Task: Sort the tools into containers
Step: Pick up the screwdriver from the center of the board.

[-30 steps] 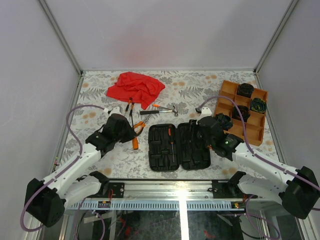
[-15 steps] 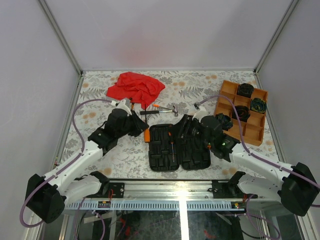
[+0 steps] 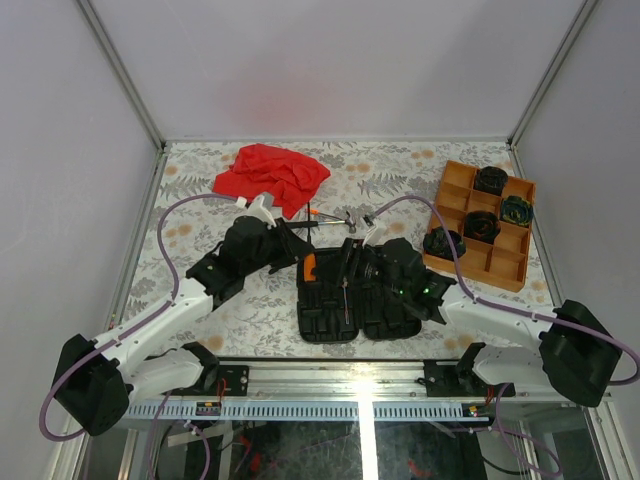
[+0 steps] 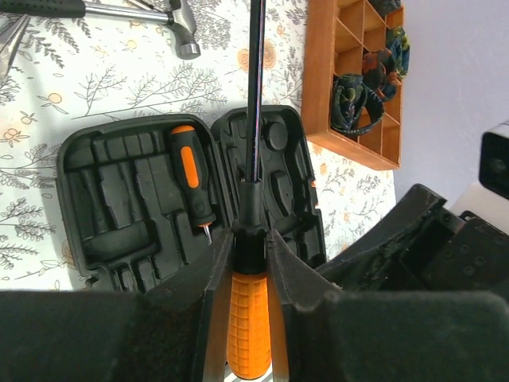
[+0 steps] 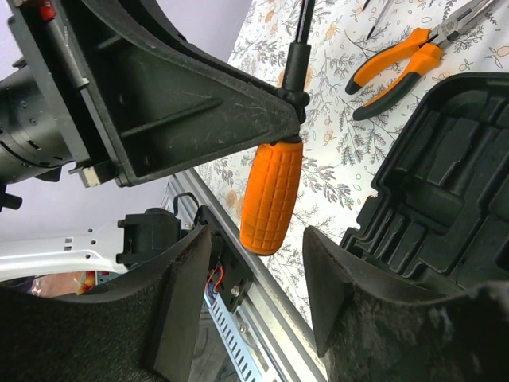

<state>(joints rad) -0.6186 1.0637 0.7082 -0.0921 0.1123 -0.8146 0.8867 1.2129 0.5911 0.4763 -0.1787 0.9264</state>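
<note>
My left gripper (image 4: 248, 255) is shut on an orange-and-black screwdriver (image 4: 248, 334). It holds the screwdriver above the left edge of the open black tool case (image 3: 385, 310), with the shaft pointing away. My right gripper (image 5: 258, 294) is open and empty over the case. The screwdriver's orange handle (image 5: 272, 195) hangs just beyond its fingertips. A second screwdriver (image 4: 191, 179) lies in a slot of the case (image 4: 111, 215). The hammer (image 3: 330, 222) lies behind the case. The orange pliers (image 5: 398, 68) lie on the table. The orange tray (image 3: 500, 268) holds several dark coiled bundles (image 3: 440, 242).
A red cloth (image 3: 270, 175) lies at the back left. The tray stands at the right by the side wall. The metal rail of the near table edge (image 5: 238, 318) is well clear of my right gripper. Both arms crowd over the case.
My left arm has swung right, carrying the screwdriver from beside the case to above its left edge. My right arm has moved left across the case toward it.
</note>
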